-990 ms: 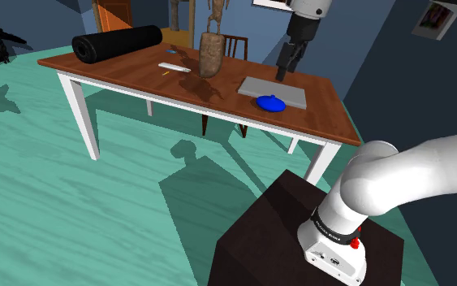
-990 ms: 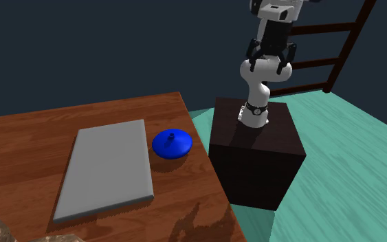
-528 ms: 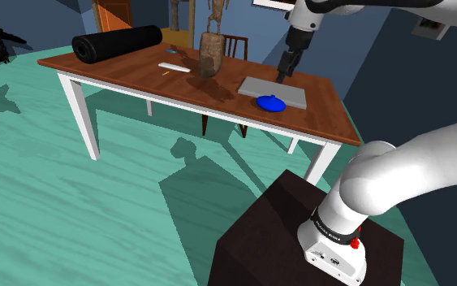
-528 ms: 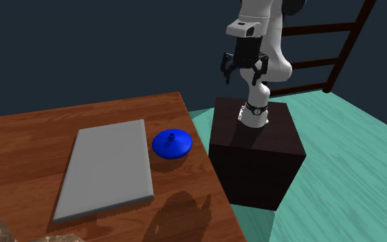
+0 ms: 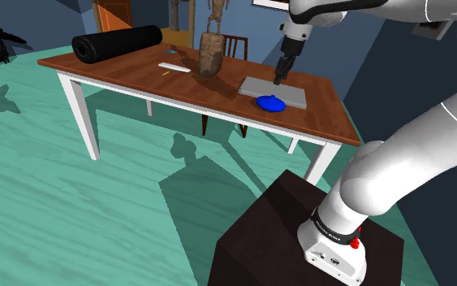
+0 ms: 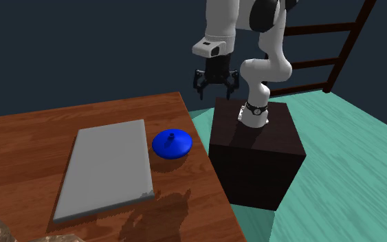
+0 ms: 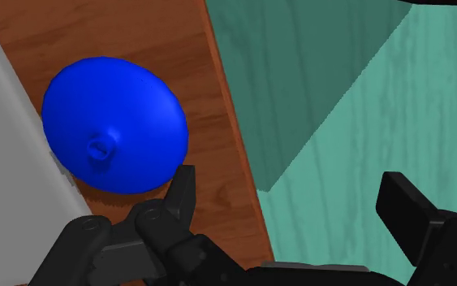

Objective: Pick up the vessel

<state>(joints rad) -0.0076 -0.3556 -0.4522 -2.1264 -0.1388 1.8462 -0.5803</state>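
The vessel is a low, round blue piece with a small knob on top (image 5: 271, 102). It sits on the brown wooden table (image 5: 145, 71) near the edge that faces the stand, right beside a flat grey slab (image 5: 273, 92). In the second exterior view the blue vessel (image 6: 172, 143) is below and to the left of my gripper (image 6: 216, 89), which hangs open in the air above the table's edge. In the wrist view the blue vessel (image 7: 114, 123) lies just beyond one fingertip of the gripper (image 7: 291, 191), off to the side and not between the fingers. From the shoulder view my gripper (image 5: 280, 78) is above the slab.
A grey slab (image 6: 106, 168) lies next to the vessel. On the table also stand a brown sculpted figure (image 5: 211, 53), a black roll (image 5: 117, 42) and a small white object (image 5: 174, 67). My dark stand (image 6: 257, 148) is close to the table's edge, over a teal floor.
My gripper has come down and moved to the second exterior view's left, from above the stand towards the table's edge near the blue vessel. It has stayed open.
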